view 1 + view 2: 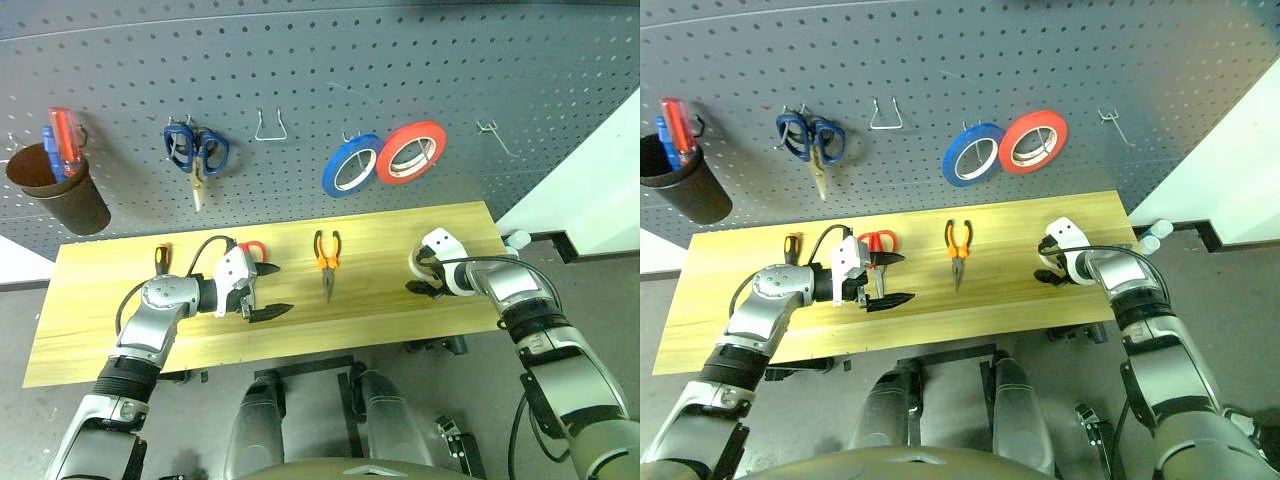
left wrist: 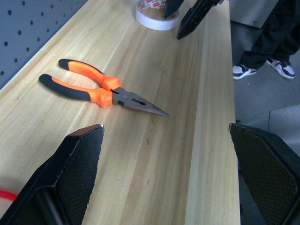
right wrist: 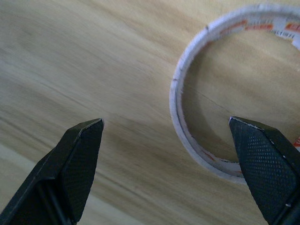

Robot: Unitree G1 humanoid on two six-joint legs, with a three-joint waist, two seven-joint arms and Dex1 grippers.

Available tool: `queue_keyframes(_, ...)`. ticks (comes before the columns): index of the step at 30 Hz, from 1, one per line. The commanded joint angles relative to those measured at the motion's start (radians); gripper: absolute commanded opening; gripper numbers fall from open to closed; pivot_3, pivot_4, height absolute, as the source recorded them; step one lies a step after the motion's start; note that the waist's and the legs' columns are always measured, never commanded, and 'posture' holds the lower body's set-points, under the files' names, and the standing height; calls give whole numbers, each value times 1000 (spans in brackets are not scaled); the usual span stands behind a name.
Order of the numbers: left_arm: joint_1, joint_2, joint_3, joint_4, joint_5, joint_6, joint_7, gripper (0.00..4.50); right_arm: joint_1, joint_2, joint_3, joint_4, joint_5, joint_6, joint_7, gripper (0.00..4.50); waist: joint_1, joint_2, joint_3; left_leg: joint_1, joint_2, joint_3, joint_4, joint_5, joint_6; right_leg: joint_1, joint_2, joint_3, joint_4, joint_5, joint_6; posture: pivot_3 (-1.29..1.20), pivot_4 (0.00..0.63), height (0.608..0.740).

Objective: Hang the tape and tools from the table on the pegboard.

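Observation:
The cream-white tape lies flat near the right end of the table. My right gripper is open and tilted down over it, one finger above the ring's hole and the other outside its wall. The orange-and-black pliers lie mid-table. My left gripper hovers open to their left, pointing toward them, with nothing between its fingers. The red-handled scissors lie partly hidden behind it. The slim screwdriver lies further left. The dark grey pegboard rises behind the table.
On the pegboard hang a brown cup holding red and blue screwdrivers, blue scissors, a blue roll and a red roll. Bare hooks stand free. A person's legs are beyond the table's right end.

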Motion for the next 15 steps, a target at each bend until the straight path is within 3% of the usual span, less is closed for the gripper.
queue_keyframes(1,-7,-17,-16,-75,-7,-8,14,4500,-20,18,10,76,-35,-53,5,4306,-1,-3,5,0,0,0,0,0,0,0,0,0,0,0,0,81,360,740)
queue_keyframes(3,-7,-21,-19,-101,-11,10,23,4500,-31,24,9,108,-47,-73,7,3886,-1,-4,6,0,0,0,0,0,0,0,0,1,0,0,0,82,359,740)
queue_keyframes(14,-9,-11,-26,-163,-52,86,1,4500,-52,31,22,93,-87,-63,73,187,0,-4,8,0,0,0,-1,0,0,0,1,1,0,0,0,92,342,740)
queue_keyframes(15,-11,-12,-24,-169,-58,97,2,4500,-49,30,22,80,-89,-57,76,55,0,-4,8,0,0,0,-1,0,0,0,1,2,0,0,0,91,339,740)
